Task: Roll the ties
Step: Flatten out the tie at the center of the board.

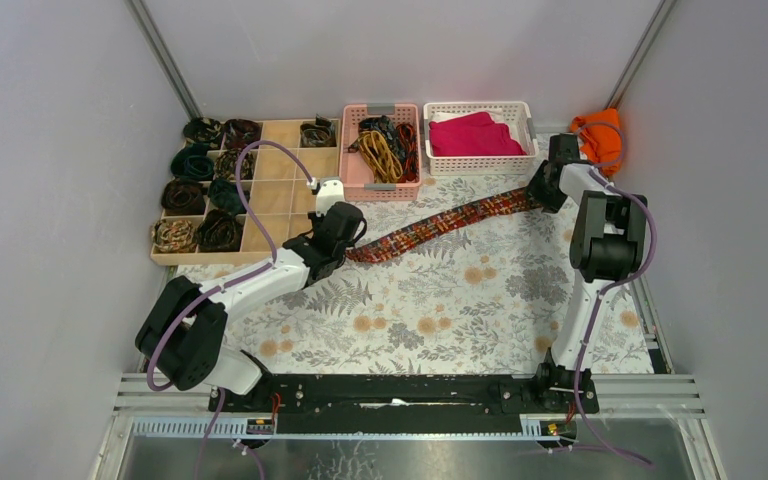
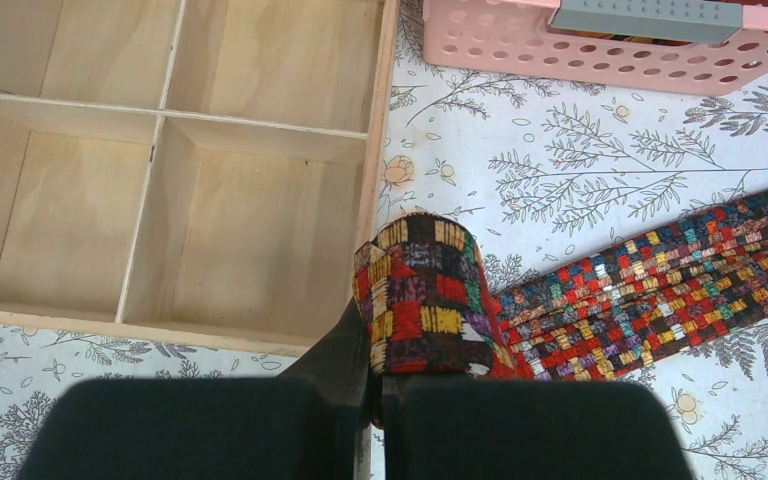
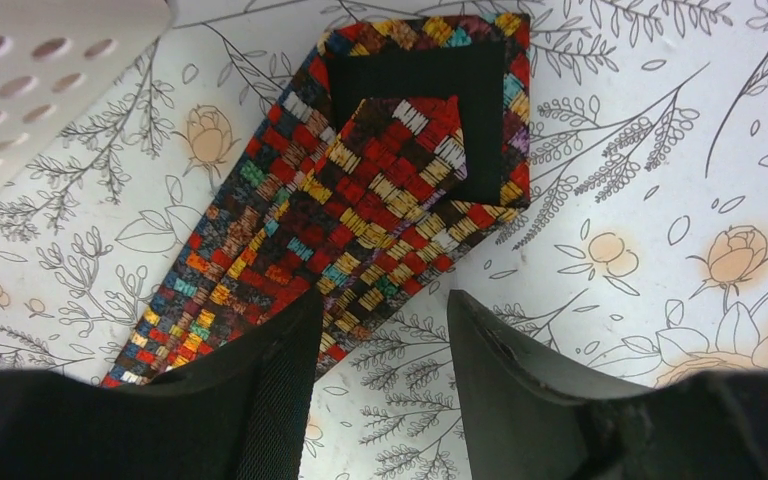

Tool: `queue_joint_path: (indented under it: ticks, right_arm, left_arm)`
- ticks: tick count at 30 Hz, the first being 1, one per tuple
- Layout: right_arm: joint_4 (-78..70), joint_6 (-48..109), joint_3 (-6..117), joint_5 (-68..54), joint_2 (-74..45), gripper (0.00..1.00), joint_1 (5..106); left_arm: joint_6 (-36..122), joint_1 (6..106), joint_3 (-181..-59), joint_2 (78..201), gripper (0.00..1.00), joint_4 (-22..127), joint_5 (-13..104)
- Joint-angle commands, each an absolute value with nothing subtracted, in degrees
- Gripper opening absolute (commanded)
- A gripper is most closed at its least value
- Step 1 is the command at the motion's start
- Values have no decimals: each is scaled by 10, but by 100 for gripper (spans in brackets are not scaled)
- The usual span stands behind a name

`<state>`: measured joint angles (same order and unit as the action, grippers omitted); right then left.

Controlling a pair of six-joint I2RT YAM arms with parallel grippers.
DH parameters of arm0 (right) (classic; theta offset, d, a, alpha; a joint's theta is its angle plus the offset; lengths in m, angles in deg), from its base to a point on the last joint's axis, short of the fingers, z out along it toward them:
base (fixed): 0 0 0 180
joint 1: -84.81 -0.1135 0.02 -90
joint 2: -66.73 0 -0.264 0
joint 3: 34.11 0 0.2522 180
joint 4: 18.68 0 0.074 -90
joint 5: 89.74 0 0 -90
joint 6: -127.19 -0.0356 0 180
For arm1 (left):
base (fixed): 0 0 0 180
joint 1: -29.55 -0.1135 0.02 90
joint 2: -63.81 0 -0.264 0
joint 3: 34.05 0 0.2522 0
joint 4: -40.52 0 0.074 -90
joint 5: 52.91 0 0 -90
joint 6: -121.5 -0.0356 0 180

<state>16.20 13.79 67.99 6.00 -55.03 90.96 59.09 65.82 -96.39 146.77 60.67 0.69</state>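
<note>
Tie: the long, narrow red-orange-and-dark checked fabric necktie is lying flat on the grey floral tablecloth, stretched diagonally between the two arms.
Long axis: it is running from the compartmented wooden tray at near left up to the white perforated plastic basket at far right.
Narrow end: it is curling into a first small loop at the left gripper.
Left gripper: it is clamping that end, jaws pressed together on the fabric.
Wide end: it is lying lining-side up just beyond the right gripper.
Right gripper: it is hanging released, jaws apart, grasping nothing.
Coming move: the roll is probably going to travel rightward along the axis, the left arm being nearer.
</note>
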Motion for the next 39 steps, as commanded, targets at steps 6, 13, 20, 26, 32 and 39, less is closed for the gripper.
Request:
queue_joint_path:
  ticks: [6,13,20,26,32,39]
  right_arm:
    - [192,125,721,88,-586,53,907]
    - [201,128,756,102,-616,39,907]
    - [203,130,761,98,-622,24,907]
    - [218,141,738,134,-598,15,929]
    - [209,154,690,146,-562,13,982]
    - [227,156,673,171,-533,13,1046]
  left_arm:
    - [589,655,-962,1468,0,604,5]
    - [587,655,-965,1471,0,605,4]
    - [588,655,-971,1480,0,606,11]
    - [602,662,-969,1484,0,605,43]
    - [614,715,-979,1501,0,612,35]
    - [644,784,-1000,1509,0,652,15]
